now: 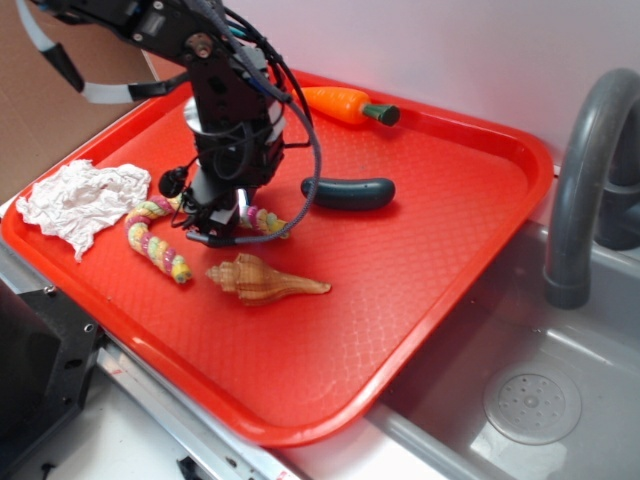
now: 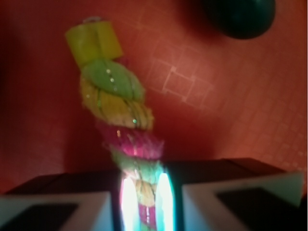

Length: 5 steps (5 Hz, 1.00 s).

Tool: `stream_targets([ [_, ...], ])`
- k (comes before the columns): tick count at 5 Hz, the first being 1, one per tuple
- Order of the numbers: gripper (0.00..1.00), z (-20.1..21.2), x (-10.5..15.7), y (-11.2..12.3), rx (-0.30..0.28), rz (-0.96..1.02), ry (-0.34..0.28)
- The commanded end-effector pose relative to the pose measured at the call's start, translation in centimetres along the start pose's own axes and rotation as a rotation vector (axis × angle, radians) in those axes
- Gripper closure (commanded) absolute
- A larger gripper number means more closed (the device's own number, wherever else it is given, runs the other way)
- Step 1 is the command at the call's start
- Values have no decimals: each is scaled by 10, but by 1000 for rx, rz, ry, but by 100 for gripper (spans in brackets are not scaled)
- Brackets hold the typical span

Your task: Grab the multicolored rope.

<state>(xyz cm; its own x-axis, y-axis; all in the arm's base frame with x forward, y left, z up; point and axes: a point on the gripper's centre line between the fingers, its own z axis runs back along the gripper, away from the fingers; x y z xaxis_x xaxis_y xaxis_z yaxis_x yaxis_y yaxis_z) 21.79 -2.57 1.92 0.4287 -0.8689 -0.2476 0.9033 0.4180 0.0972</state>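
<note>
The multicolored rope (image 1: 156, 243) lies curved on the red tray (image 1: 400, 300), banded pink, yellow and green. Its middle part runs under my gripper (image 1: 222, 222), and its right end shows at the gripper's far side. In the wrist view the rope (image 2: 115, 96) stretches away from between my two fingers, and the gripper (image 2: 144, 199) is shut on it, squeezing the cord between the bright pads. The rope still rests low on the tray surface.
A wrinkly white cloth (image 1: 78, 198) lies at the tray's left. A seashell (image 1: 262, 279) sits just in front of the gripper. A dark green cucumber (image 1: 348, 192) and a toy carrot (image 1: 350, 104) lie behind. A sink (image 1: 530, 390) with a grey faucet (image 1: 585, 170) is at right.
</note>
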Motion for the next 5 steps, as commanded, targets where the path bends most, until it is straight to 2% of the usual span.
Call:
stream_targets([
  [1, 100, 59, -10, 8, 37, 425, -180],
  [2, 100, 107, -23, 15, 39, 686, -220],
  [3, 100, 155, -41, 17, 24, 935, -191],
  [4, 100, 185, -45, 19, -46, 1179, -151],
  [5, 100, 208, -45, 15, -55, 1341, -148],
])
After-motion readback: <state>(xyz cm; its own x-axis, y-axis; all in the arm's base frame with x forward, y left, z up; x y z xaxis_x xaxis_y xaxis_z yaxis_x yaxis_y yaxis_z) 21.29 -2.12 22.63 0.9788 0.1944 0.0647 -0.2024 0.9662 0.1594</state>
